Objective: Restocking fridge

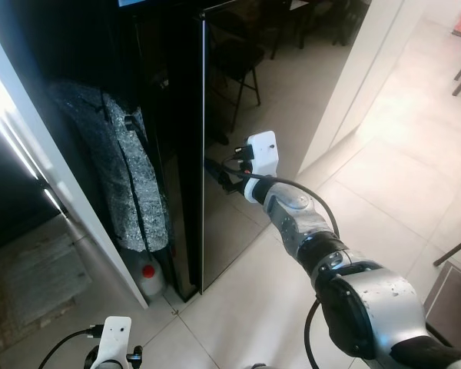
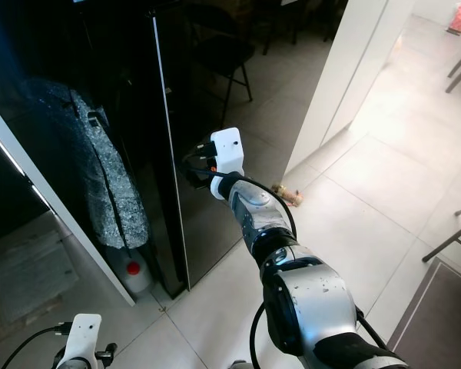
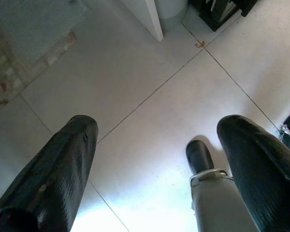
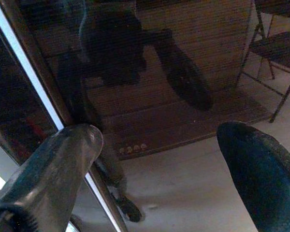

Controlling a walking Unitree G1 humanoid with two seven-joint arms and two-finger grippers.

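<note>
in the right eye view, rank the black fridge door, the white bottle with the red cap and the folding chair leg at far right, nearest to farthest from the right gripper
1. black fridge door: directly ahead of the right gripper, whose open fingers reach its glossy front.
2. white bottle with the red cap: on the floor to the robot's left, beside the fridge's base.
3. folding chair leg: far off on the robot's right.

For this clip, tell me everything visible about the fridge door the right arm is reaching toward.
The fridge door is tall, black and glossy, like glass, mirroring chairs and floor tiles. It looks shut, upright, its lower edge near the tiled floor. A thin pale strip runs down its left edge. The right gripper is raised close to that edge, fingers open; contact cannot be judged. Beside the fridge a speckled grey cover hangs, with a red-capped jug below.
</note>
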